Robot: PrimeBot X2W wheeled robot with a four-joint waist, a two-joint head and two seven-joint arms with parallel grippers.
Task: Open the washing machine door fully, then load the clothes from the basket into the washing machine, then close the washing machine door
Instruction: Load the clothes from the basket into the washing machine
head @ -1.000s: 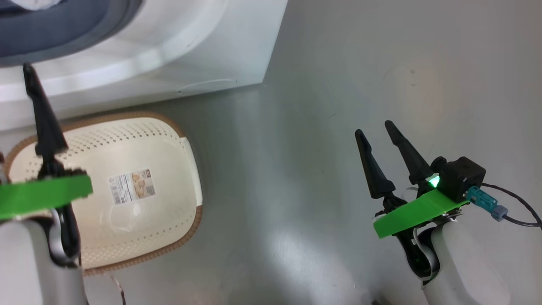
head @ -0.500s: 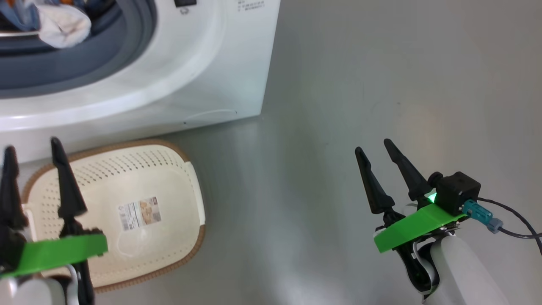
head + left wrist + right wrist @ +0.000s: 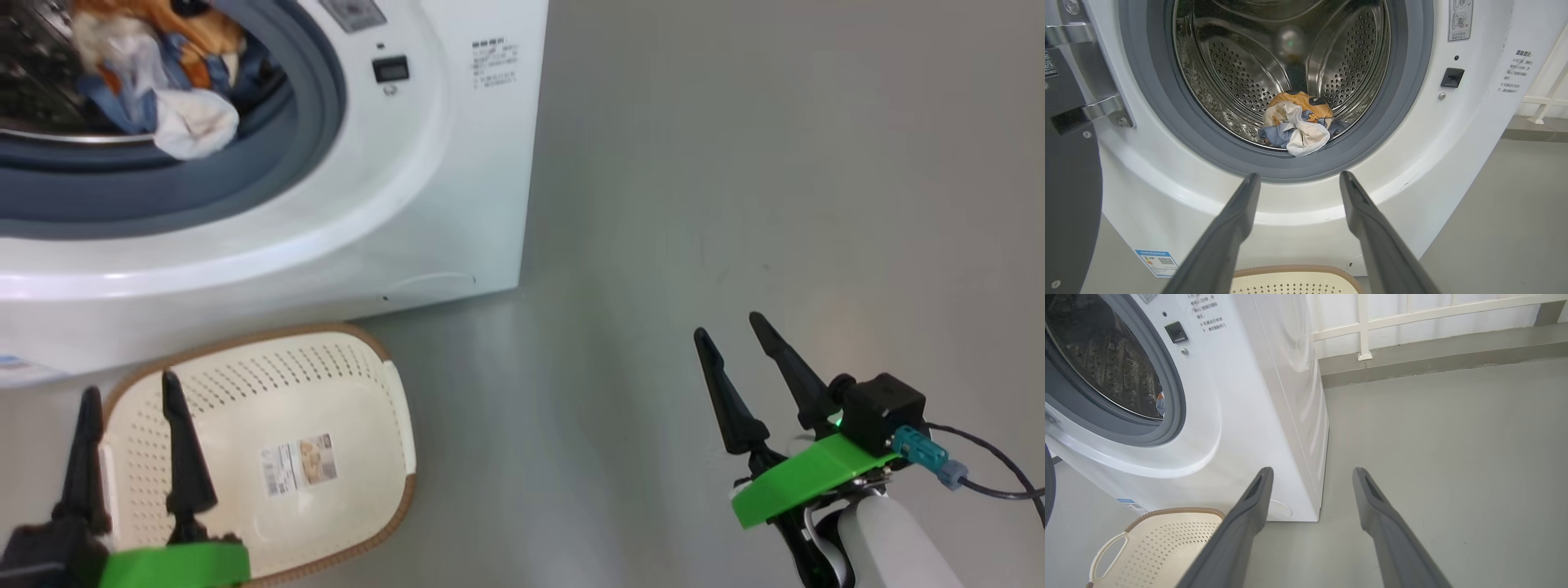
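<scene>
clothes (image 3: 175, 122) in the washing machine (image 3: 457, 163) drum, upper left; basket (image 3: 351, 408) lower left; left gripper (image 3: 131, 384) and right gripper (image 3: 727, 325) both spread wide, holding nothing.

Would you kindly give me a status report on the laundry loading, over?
Open and empty: left hand, right hand. Loaded in drum: clothes; basket empty, washing machine door open. Watch: cream cloth sits at gasket, may catch the door.

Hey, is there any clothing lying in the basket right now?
No, the basket holds just its label sticker, while the clothes lie inside the washing machine.
</scene>
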